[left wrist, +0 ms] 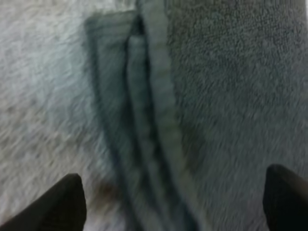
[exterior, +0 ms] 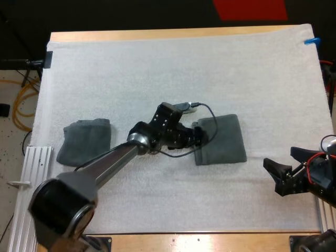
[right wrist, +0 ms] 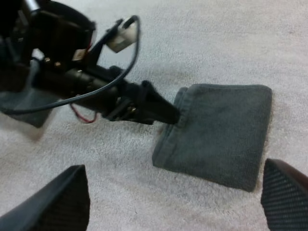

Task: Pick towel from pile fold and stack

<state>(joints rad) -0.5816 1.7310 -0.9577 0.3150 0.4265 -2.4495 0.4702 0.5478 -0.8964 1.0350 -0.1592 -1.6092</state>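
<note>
- White mat [exterior: 157, 68] holds a soft, limp folded towel [exterior: 223, 140].
- Left gripper [exterior: 201, 137], fingers spread, sits over its layered edge, seemingly the best hold.
- Right gripper [exterior: 283, 176], fingers apart, stands well clear of it.

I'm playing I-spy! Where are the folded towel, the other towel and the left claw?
folded towel [exterior: 223, 140]: high view, middle of its top.
other towel [exterior: 84, 142]: high view, middle of it.
left claw [right wrist: 172, 114]: right wrist view, fingertips at the folded towel's edge.
</note>
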